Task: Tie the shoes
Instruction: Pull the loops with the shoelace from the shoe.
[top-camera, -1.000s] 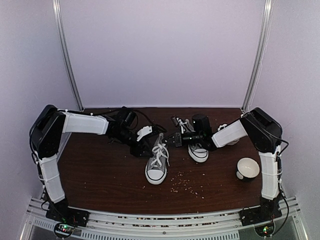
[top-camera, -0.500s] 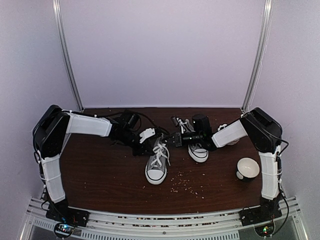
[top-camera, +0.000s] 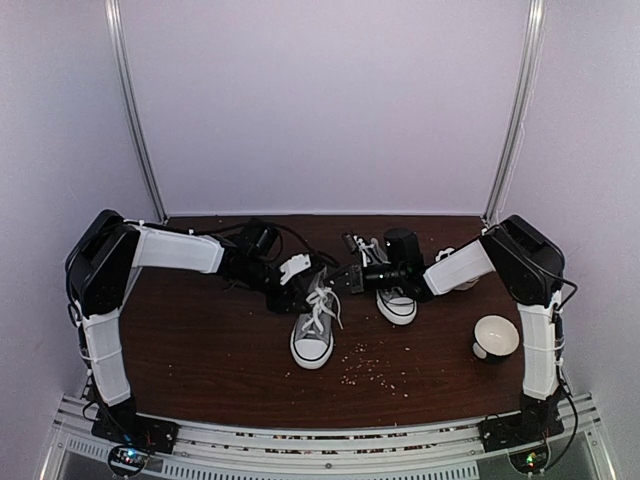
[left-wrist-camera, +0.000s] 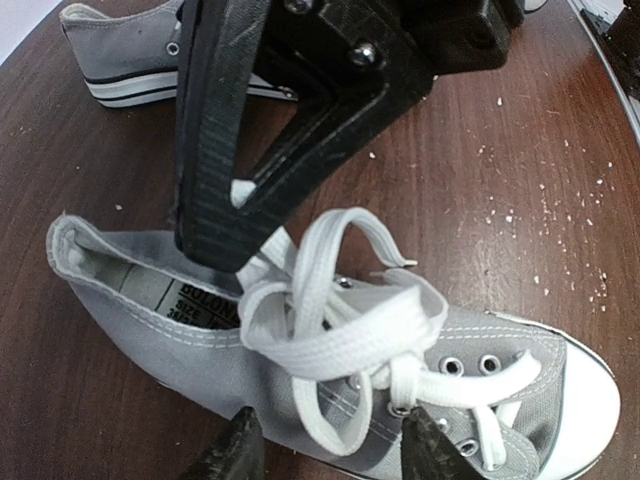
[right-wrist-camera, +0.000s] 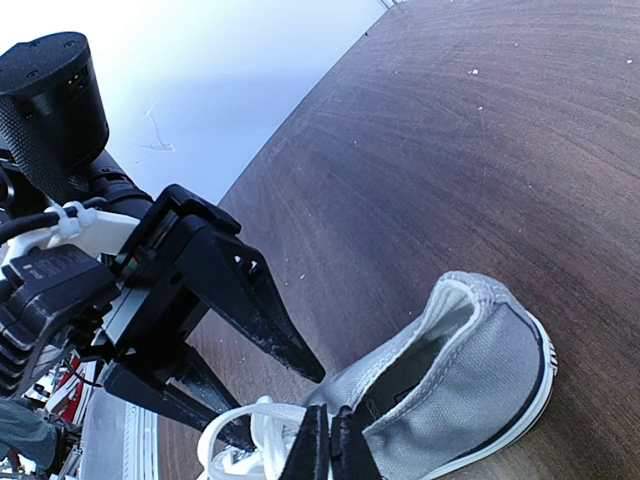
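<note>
White-shelled right arm (top-camera: 460, 268), black screw-studded right end effector (left-wrist-camera: 222, 245).

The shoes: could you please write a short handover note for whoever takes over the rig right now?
Left gripper: open, straddling the near shoe at its laces.
Right gripper: shut, tips at those lace loops; whether it pinches one is unclear.
Second shoe: beside it, under the right arm; knot hidden.
Done: near shoe's laces gathered in loose loops, no tight bow.
To do: finish and tighten that bow, then check the second shoe.
</note>
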